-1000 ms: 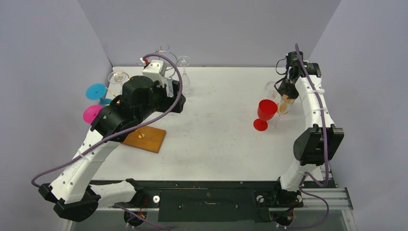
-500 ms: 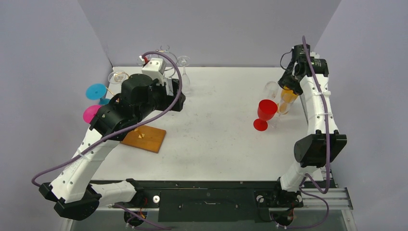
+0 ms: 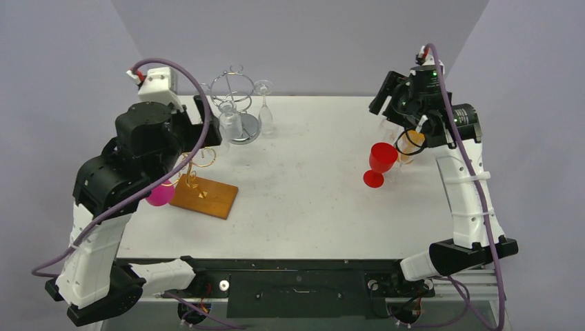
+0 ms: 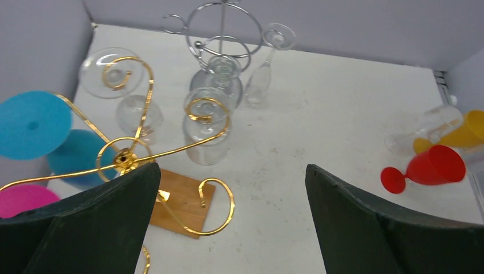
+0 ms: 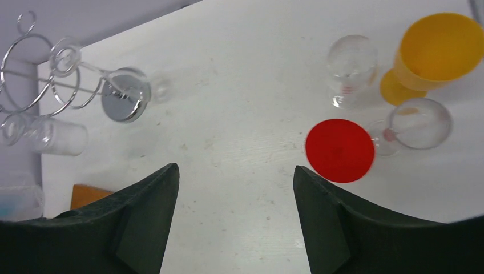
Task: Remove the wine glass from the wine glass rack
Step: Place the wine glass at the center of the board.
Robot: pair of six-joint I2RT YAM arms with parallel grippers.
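A gold wire wine glass rack point(image 4: 122, 160) stands on a wooden base point(image 4: 182, 208) at the left of the table. Clear wine glasses point(image 4: 205, 134), a blue one point(image 4: 31, 123) and a pink one point(image 4: 23, 200) hang upside down from it. My left gripper point(image 4: 231, 166) hovers open and empty above the rack, touching nothing. In the top view the rack point(image 3: 193, 162) sits just right of the left arm. My right gripper point(image 5: 235, 168) is raised above the right side of the table, open and empty, near a red glass point(image 5: 339, 150).
A silver wire rack point(image 3: 232, 86) at the back holds clear glasses, with a flute point(image 3: 263, 103) beside it. At the right stand the red glass point(image 3: 381, 160), a yellow one point(image 5: 439, 48) and two clear ones point(image 5: 352, 63). Grey walls close in the table.
The right gripper opened, let go of the yellow glass and rose away from it. The left arm pulled back and up from the racks, staying open.
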